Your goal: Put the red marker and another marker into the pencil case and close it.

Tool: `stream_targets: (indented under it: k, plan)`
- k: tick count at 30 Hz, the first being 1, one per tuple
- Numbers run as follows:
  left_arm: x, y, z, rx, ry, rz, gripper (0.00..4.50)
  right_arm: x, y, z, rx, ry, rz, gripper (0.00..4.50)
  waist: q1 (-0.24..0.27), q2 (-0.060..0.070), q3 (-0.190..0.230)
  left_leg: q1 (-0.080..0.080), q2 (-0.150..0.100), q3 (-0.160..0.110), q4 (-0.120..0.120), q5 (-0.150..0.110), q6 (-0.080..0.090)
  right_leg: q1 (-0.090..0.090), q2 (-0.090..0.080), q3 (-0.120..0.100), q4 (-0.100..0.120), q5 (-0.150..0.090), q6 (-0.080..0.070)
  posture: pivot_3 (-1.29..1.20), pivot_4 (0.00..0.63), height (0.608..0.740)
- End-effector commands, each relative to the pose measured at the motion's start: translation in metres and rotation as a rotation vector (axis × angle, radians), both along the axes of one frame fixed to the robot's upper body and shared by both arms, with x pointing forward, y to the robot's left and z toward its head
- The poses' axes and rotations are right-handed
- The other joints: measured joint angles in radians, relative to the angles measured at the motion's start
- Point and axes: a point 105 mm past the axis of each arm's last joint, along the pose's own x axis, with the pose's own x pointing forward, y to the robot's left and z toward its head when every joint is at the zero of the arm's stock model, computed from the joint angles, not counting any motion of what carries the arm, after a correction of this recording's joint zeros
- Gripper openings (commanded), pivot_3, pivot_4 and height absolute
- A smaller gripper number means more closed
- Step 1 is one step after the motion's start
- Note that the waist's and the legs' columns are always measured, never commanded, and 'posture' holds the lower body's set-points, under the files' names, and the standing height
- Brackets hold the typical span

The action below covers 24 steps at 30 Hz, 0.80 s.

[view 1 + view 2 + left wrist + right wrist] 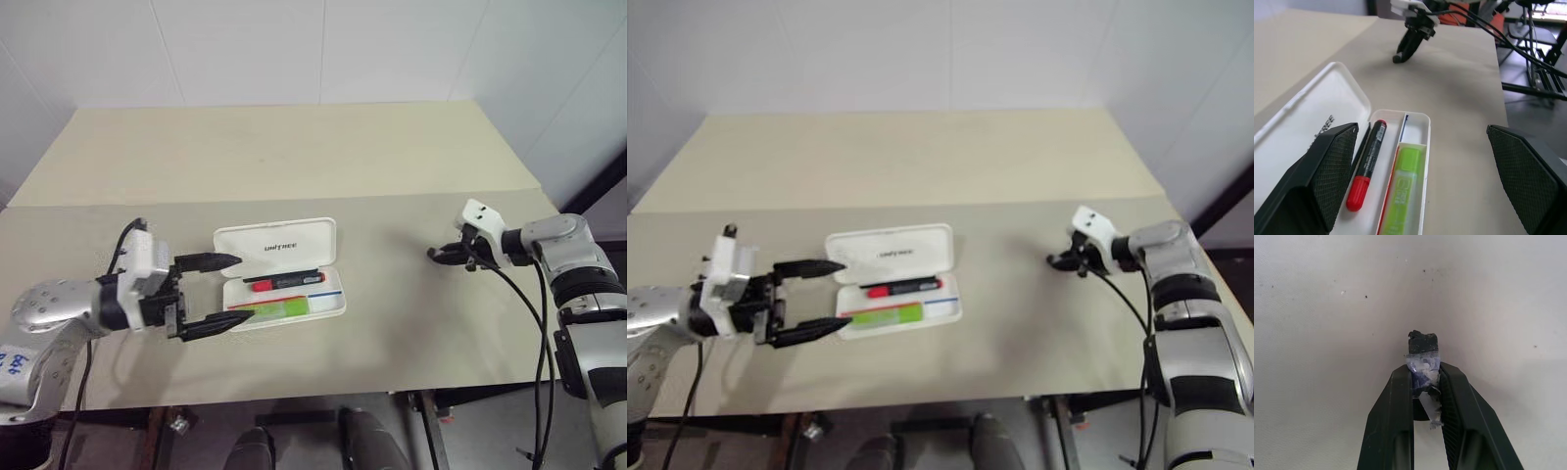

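Both markers already lie in the white pencil case on the bench — the red marker next to the open lid, the green marker along the front edge — but the small dark bit in the right pincer still has to go in before the closing. Your left pincer is wide open and empty just beside the case; once that bit is in, slip one finger behind the lid and tip it over slowly. The right pincer is squeezed on a small dark bit, well away — carry it to the case and put it in.
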Motion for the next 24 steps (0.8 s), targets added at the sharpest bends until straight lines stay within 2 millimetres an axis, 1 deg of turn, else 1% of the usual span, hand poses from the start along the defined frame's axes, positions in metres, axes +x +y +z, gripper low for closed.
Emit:
stream_targets:
  k: [1, 6, 8, 10, 15, 17, 18, 20, 24]
  plan:
    - [-0.01, 0.009, 0.007, -0.006, -0.055, 0.004, 4.5, 0.002, 0.017, 0.023, 0.055, -0.097, 0.088, 1.13, -0.001, 0.0, 0.0, 0.0, 0.0, 0.0, -0.001, 0.0, 0.0, 0.0, 0.0, 0.0, 0.0, 0.001, 0.001, 0.0, 0.15, 0.74]
    - [-0.016, 0.026, -0.001, -0.008, -0.037, 0.042, 4.5, -0.01, 0.048, 0.038, 0.114, -0.148, 0.232, 1.13, -0.006, 0.0, 0.0, 0.0, 0.001, 0.0, -0.004, -0.001, -0.001, -0.003, 0.0, -0.001, 0.002, 0.003, 0.006, 0.0, 0.15, 0.74]
    - [-0.017, 0.031, -0.005, -0.009, -0.023, 0.048, 4.5, -0.02, 0.067, 0.042, 0.157, -0.147, 0.303, 1.13, -0.005, 0.001, 0.0, 0.0, 0.001, 0.0, -0.005, -0.002, -0.001, -0.003, 0.001, -0.001, 0.002, 0.002, 0.006, 0.0, 0.15, 0.74]
    - [-0.018, 0.033, -0.008, -0.016, -0.012, 0.043, 4.5, -0.031, 0.089, 0.04, 0.178, -0.133, 0.367, 1.13, -0.005, 0.001, 0.0, 0.0, 0.001, 0.0, -0.005, -0.002, -0.001, -0.003, 0.001, -0.001, 0.002, 0.002, 0.006, 0.0, 0.15, 0.74]
    - [-0.018, 0.036, -0.008, -0.034, -0.019, 0.035, 4.5, -0.061, 0.134, 0.033, 0.176, -0.1, 0.496, 1.13, 0.003, 0.001, 0.0, 0.0, 0.001, 0.0, -0.004, -0.003, -0.002, -0.004, 0.0, -0.002, 0.002, 0.001, 0.005, 0.0, 0.15, 0.74]
    - [-0.017, 0.039, -0.01, -0.025, -0.013, 0.045, 4.5, -0.071, 0.145, 0.027, 0.124, -0.086, 0.538, 1.13, 0.004, 0.001, 0.0, 0.0, 0.001, 0.0, -0.005, -0.003, -0.002, -0.004, 0.0, -0.002, 0.002, 0.0, 0.004, 0.0, 0.15, 0.74]
    - [-0.017, 0.039, -0.01, -0.021, -0.014, 0.052, 4.5, -0.074, 0.147, 0.024, 0.092, -0.081, 0.547, 1.13, 0.004, 0.001, 0.0, 0.0, 0.001, 0.0, -0.004, -0.003, -0.002, -0.004, 0.0, -0.002, 0.002, 0.0, 0.003, 0.0, 0.15, 0.74]
    - [-0.016, 0.039, -0.009, -0.021, -0.022, 0.057, 4.5, -0.074, 0.151, 0.021, 0.061, -0.089, 0.536, 1.13, 0.004, 0.001, 0.0, -0.001, 0.001, 0.0, -0.004, -0.003, -0.002, -0.004, 0.0, -0.002, 0.001, -0.001, 0.001, 0.0, 0.15, 0.74]
    - [-0.016, 0.035, -0.007, -0.037, -0.035, 0.054, 4.5, -0.079, 0.169, 0.027, 0.067, -0.115, 0.573, 1.13, 0.005, 0.001, 0.0, -0.001, 0.001, 0.0, -0.004, -0.003, -0.002, -0.004, 0.0, -0.002, 0.0, -0.001, 0.0, 0.0, 0.15, 0.74]
